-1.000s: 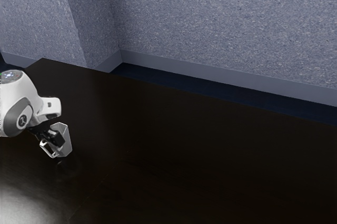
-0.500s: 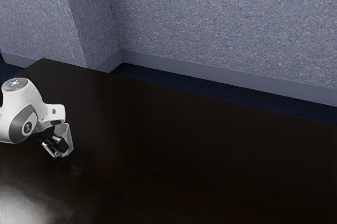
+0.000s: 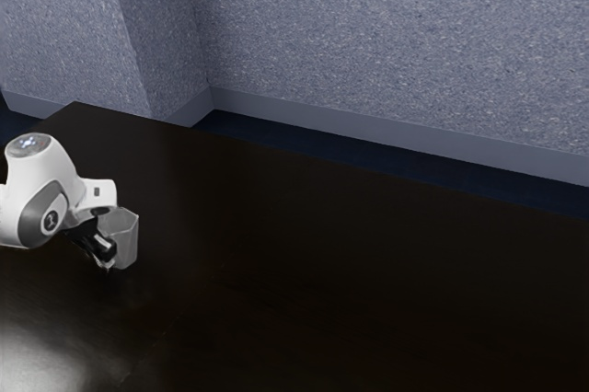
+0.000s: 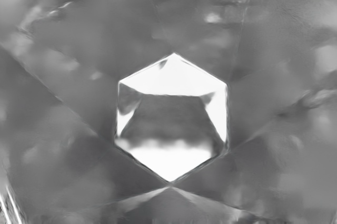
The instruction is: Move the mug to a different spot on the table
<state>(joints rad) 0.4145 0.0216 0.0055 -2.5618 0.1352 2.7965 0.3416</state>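
A grey faceted mug [image 3: 122,234] is at the exterior view's left, just over the dark table [image 3: 350,272]. My gripper [image 3: 101,247] is shut on it, with one black finger [image 3: 98,245] showing at the mug's near wall. The mug stands nearly upright, its opening up toward the white hand [image 3: 37,201]. Whether its base touches the table cannot be made out. In the wrist view I look down into the mug [image 4: 79,77]: grey facets run down to a bright six-sided bottom [image 4: 172,121].
The glossy dark table stretches far toward the exterior view's right with nothing else on it. A grey textured wall [image 3: 386,33] with a pale baseboard [image 3: 396,134] runs behind the table's far edge. A bright glare [image 3: 28,364] lies at the lower left.
My hand has risen slightly and shifted toward the exterior view's right, taking the mug along. The mug has turned from a tilt to nearly upright.
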